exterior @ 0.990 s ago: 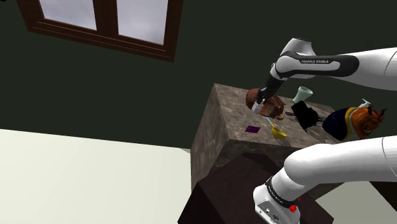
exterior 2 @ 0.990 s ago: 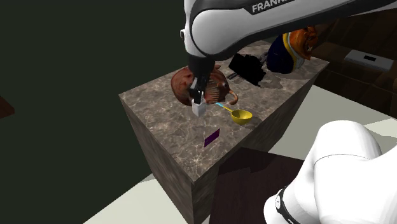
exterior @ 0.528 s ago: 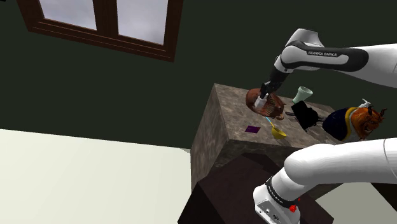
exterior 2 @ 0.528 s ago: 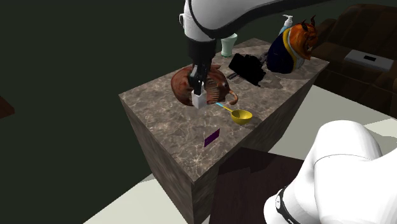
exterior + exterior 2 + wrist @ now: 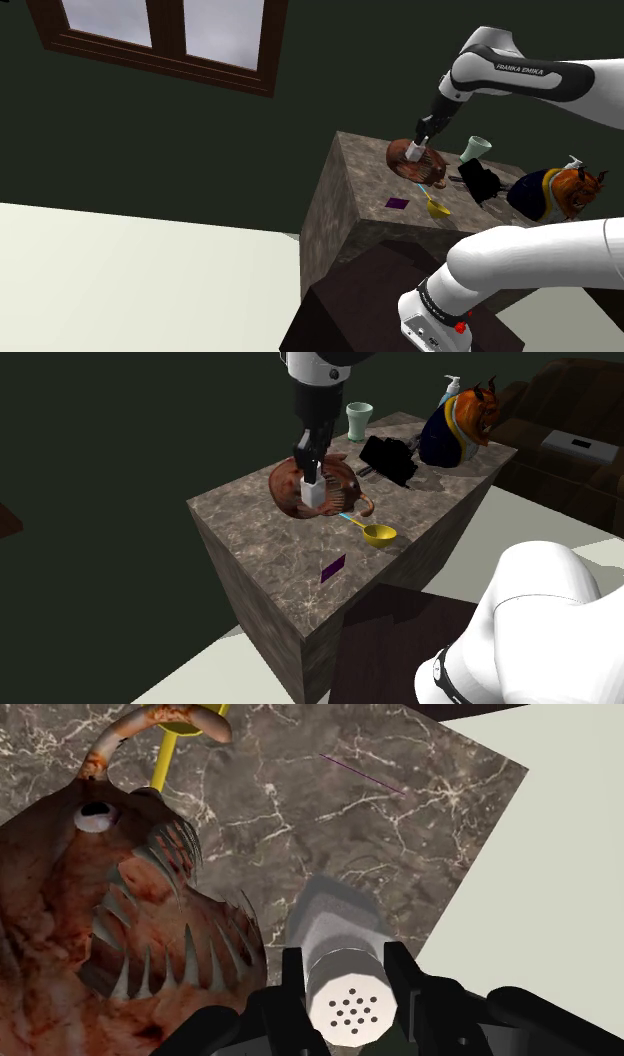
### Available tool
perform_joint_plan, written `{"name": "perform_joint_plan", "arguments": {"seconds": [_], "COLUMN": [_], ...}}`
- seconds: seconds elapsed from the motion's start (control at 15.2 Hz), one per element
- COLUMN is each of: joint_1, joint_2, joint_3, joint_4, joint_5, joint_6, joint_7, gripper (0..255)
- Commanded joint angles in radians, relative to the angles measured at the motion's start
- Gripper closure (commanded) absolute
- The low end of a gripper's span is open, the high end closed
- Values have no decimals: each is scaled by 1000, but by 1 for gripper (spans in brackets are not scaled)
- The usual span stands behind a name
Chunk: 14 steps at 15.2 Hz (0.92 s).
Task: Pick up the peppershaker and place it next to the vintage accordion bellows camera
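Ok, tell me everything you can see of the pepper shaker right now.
The pepper shaker is a plain grey-white, squarish body with a round cap pierced by small holes. The tool clasps it near the cap, a black finger on each side, holding it roughly upright. It appears lifted off the marbled tabletop, close beside the brown toothy fish figure; only the tool seems to touch it.

Anglerfish figure (image 5: pixel 130 934) beside yellow spoon (image 5: pixel 378 534)
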Motion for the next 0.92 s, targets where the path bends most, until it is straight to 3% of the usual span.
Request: {"name": "perform_joint_plan", "arguments": {"seconds": [0.0, 0.4, 0.86], "joint_1": [1, 3, -60], "joint_2": [0, 4, -52], "joint_3": [2, 7, -118], "joint_4": [27, 99, 81], "joint_5": [2, 8, -62], "joint_6": [-28, -95, -113], "joint_7": [-3, -6, -166], "gripper": [255, 255, 255]}}
